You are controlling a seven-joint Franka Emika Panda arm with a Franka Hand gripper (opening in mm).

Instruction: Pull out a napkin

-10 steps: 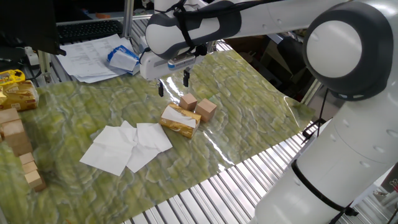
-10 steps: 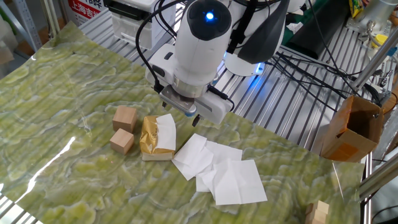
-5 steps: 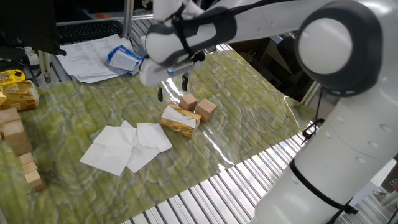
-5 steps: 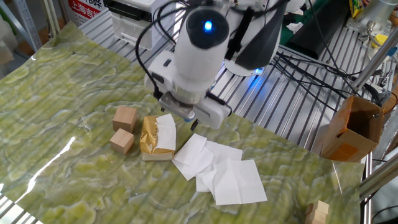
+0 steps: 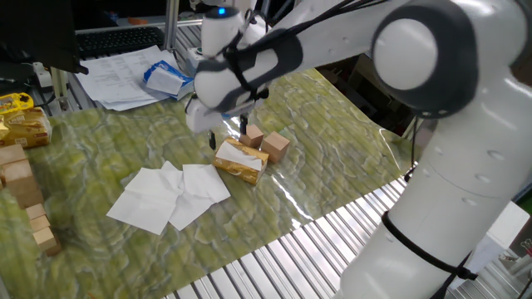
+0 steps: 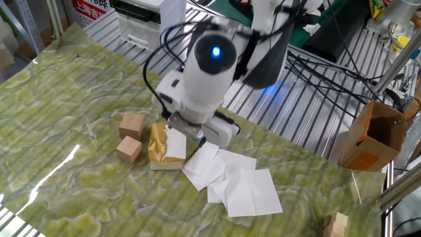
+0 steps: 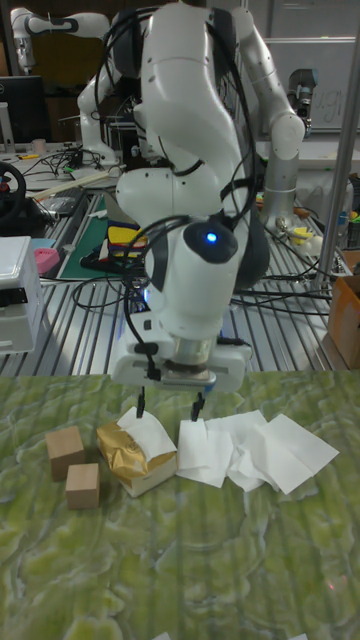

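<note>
A golden-yellow tissue pack lies on the green mat. A white napkin sticks out of its top. My gripper hangs open just above the pack, one finger on each side of the protruding napkin, holding nothing. In the other fixed view a fingertip shows below the hand body. Several loose napkins lie flat beside the pack.
Two small wooden blocks sit against the pack's far side. Stacked wooden blocks and yellow packs stand at the mat's left edge. Printed papers lie behind. A cardboard box stands beside the mat.
The gripper has come down and shifted slightly toward the pack, still open. The pack, napkins and blocks have not moved.
</note>
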